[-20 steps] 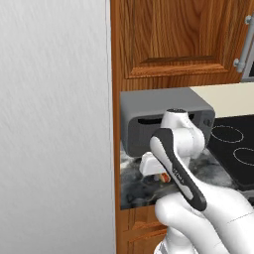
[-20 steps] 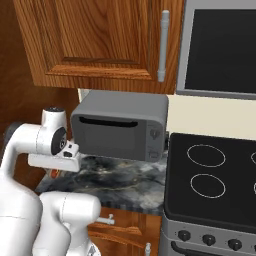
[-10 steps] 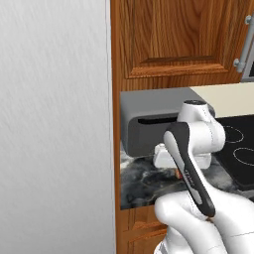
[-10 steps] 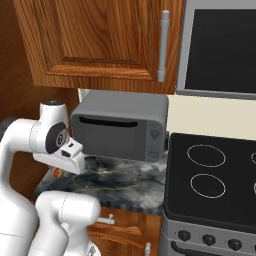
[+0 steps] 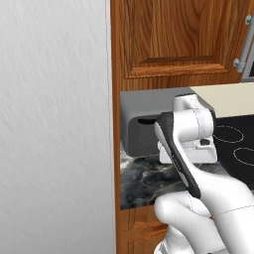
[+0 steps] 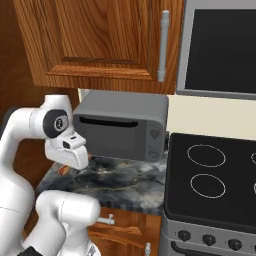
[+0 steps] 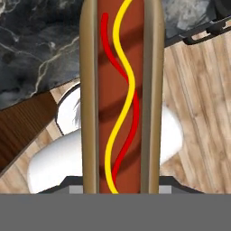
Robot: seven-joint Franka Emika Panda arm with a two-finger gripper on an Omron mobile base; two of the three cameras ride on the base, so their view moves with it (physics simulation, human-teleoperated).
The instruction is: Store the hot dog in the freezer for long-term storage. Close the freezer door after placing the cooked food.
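The hot dog (image 7: 119,94), a red-brown sausage with yellow and red squiggles in a tan bun, runs straight up the hand view, and my gripper (image 7: 121,184) is shut on it. Below it lie the dark marble counter edge (image 7: 36,49) and wooden floor. In the right base view the white hand (image 6: 67,152) hangs over the counter's left end, with an orange tip (image 6: 62,170) peeking out under it. My hand (image 5: 191,149) sits in front of the grey oven in the left base view. A tall light grey fridge surface (image 5: 54,124) stands to its left; I cannot tell whether it is the freezer door.
A grey toaster oven (image 6: 120,125) sits on the dark marble counter (image 6: 125,182) behind the hand. A black stovetop (image 6: 215,175) lies to the right, with a microwave (image 6: 220,45) above it. Brown wooden cabinets (image 6: 100,40) hang overhead.
The hand has swung a little away from the fridge toward the stove and turned at the wrist, still carrying the hot dog. The cameras have not moved.
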